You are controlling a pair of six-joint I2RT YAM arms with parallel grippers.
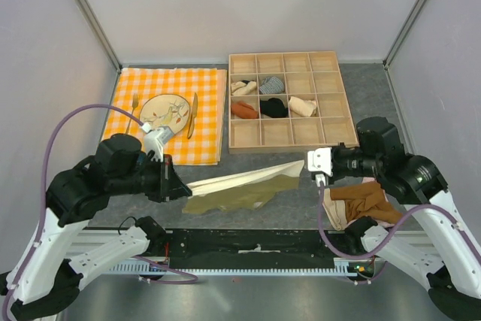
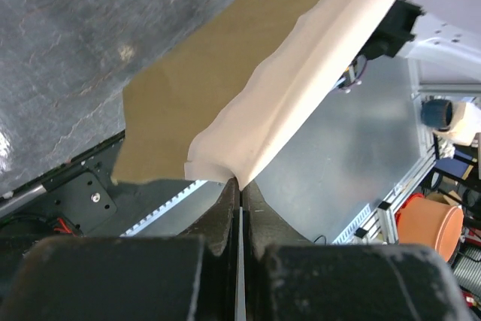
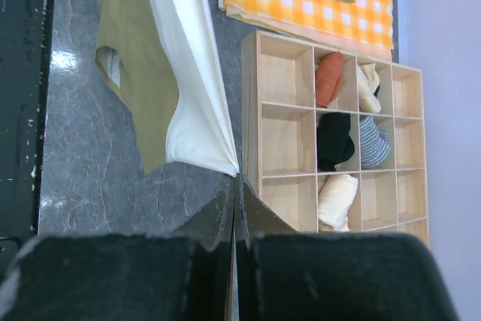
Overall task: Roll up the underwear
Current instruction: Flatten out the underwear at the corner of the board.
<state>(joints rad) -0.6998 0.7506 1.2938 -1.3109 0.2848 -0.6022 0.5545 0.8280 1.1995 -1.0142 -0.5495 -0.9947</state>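
The underwear [image 1: 240,195] is olive-khaki with a pale cream waistband [image 1: 244,177]. It hangs stretched between both grippers above the near part of the grey table, its olive body hanging clear of the surface. My left gripper [image 1: 183,186] is shut on the waistband's left end [image 2: 225,159]. My right gripper [image 1: 304,165] is shut on the waistband's right end [image 3: 218,152]. The olive fabric [image 2: 188,103] hangs below the band, and a leg hole [image 3: 109,65] shows in the right wrist view.
A wooden grid box [image 1: 289,103] with rolled garments stands at the back right. An orange checked cloth [image 1: 207,110] with a plate [image 1: 164,108] and cutlery lies at the back left. A rust-brown garment [image 1: 364,201] on a pink one [image 1: 334,214] lies under the right arm.
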